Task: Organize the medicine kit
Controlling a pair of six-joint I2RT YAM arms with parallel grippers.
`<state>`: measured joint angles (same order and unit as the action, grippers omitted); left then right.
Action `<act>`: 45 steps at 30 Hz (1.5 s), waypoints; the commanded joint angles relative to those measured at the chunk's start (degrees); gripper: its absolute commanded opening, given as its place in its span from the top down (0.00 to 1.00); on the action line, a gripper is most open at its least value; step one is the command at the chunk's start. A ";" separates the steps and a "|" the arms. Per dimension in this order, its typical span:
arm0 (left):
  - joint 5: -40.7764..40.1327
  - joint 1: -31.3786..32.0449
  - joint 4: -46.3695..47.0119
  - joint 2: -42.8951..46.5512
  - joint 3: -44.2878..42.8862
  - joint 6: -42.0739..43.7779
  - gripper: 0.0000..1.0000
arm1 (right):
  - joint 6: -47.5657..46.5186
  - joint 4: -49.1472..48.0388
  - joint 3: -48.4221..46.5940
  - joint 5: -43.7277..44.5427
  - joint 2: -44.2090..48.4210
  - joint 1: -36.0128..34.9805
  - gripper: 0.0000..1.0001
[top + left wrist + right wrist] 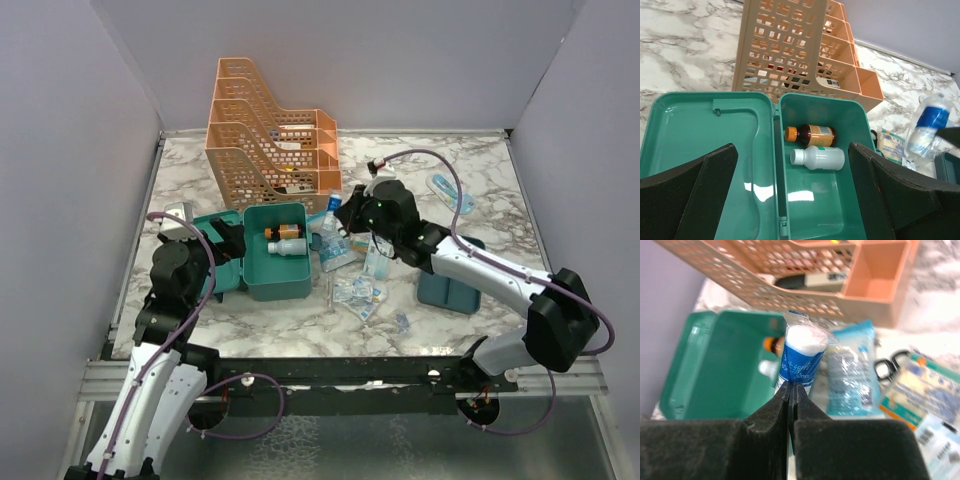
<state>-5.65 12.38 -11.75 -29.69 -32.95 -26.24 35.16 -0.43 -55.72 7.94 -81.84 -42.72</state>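
The medicine kit (pixel 277 252), a teal plastic rectangular box with rounded corners, lies open on the left-centre of the grey-veined white marble bench (pixel 480 180), its hinged lid (pixel 700 125) flat to the left of the base. Inside the base, at its far end, two bottles lie on their sides: an amber bottle with an orange cap (pixel 812 135) and, just nearer, a white plastic bottle (pixel 820 158).

My left tool (pixel 790 170) hangs over the open kit with its black fingers spread wide, pinching nothing.

My right tool (pixel 790 387) is pressed together on the thin edge of a clear plastic packet (pixel 802 352) that holds a white roll with a blue label. The packet is lifted off the bench, just right of the kit.

An orange perforated plastic file rack (pixel 270 130) stands just beyond the kit. Loose medical packets (pixel 360 292) lie scattered right of the kit, and the matching teal divided tray (pixel 450 285) sits further right, partly under my right arm.
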 commanded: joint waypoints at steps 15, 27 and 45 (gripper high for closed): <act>-8.08 0.08 -8.28 11.26 1.23 1.11 0.04 | -5.20 -7.22 -19.43 -13.89 -19.06 -9.58 0.99; -9.14 0.05 -7.66 10.14 1.36 1.45 0.04 | -1.99 0.68 -30.06 -6.14 -31.46 -12.81 0.99; -8.90 0.07 -7.68 11.98 1.45 1.74 0.04 | -1.28 23.04 -55.85 8.06 -51.61 -15.97 0.99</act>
<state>-13.61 12.40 -19.79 -18.39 -32.03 -25.06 33.98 16.78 -106.76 9.02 -130.39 -57.14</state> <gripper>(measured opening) 0.959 0.012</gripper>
